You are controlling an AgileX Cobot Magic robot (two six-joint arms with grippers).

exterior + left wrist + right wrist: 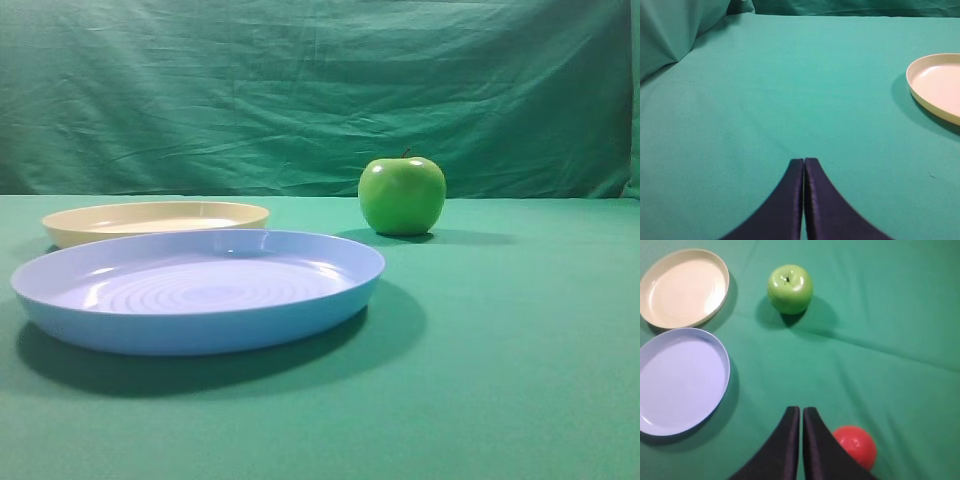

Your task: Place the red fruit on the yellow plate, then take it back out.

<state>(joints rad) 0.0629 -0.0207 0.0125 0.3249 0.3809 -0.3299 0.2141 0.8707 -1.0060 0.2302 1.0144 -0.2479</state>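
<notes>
The red fruit (856,446) lies on the green cloth at the bottom of the right wrist view, partly hidden behind my right finger. My right gripper (801,410) hangs above it, shut with nothing between its jaws. The yellow plate (682,287) sits bare at the upper left of that view; it shows again as the yellow plate (155,220) behind the blue one and as the yellow plate (937,86) at the right edge of the left wrist view. My left gripper (804,161) is shut and holds nothing, over bare cloth left of the plate. Neither gripper nor the fruit appears in the exterior view.
A larger light-blue plate (200,290) stands in front of the yellow one, also seen as the blue plate (680,380). A glossy green apple (402,195) stands at the back right, the same green apple (790,288) beside the yellow plate. Green cloth drapes behind.
</notes>
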